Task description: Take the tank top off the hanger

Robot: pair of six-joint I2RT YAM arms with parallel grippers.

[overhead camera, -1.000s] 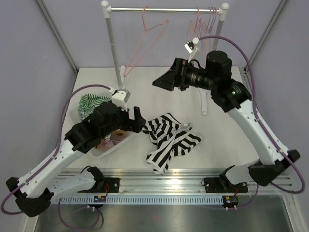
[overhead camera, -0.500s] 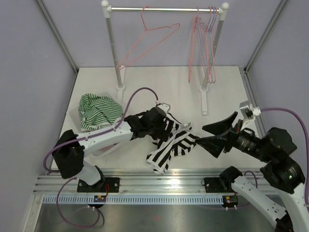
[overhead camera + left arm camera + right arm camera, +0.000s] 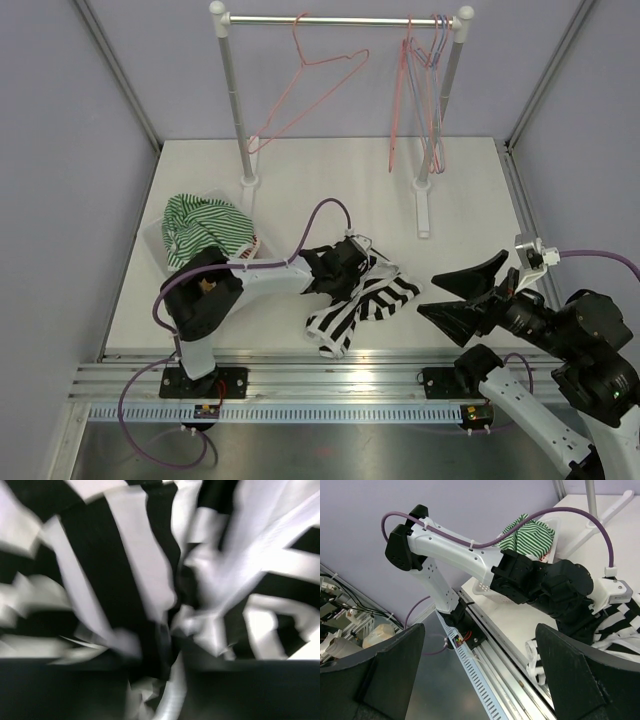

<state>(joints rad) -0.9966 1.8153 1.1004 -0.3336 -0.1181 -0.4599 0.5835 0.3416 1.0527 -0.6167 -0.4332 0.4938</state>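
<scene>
Pressing the left fingers point(image 3: 338, 268) down into the upper edge of a black-and-white striped tank top point(image 3: 365, 300), crumpled on the white surface point(image 3: 330, 190) near its front edge. Closing them on it, not yet shut: buried in cloth from above, but drawn close together, a narrow gap between them, amid the blurred black and white stripes of the left wrist view. Reaching in from the left, with the left arm point(image 3: 265, 272) low across the surface and a purple cable point(image 3: 327, 203) arching over it.

Holding the right fingers point(image 3: 475, 273) released, spread wide and gripping nothing, off the front right corner of the surface, well apart from the tank top and pointed toward it. From the right wrist, showing both dark fingers framing the left arm's black wrist, set down on the striped cloth.

Lying off the rack, on the surface between the two arms, well apart from every hanger: the tank top.

Hanging from the rail point(image 3: 340, 19) at the back: one pink wire hanger point(image 3: 310, 85), tilted, near the middle, and a tight bunch of wire hangers point(image 3: 420, 100) by the right post.

Sitting at the left of the surface, just beside the left arm: a white basket point(image 3: 150, 238) heaped with a green-and-white striped garment point(image 3: 205, 225).
</scene>
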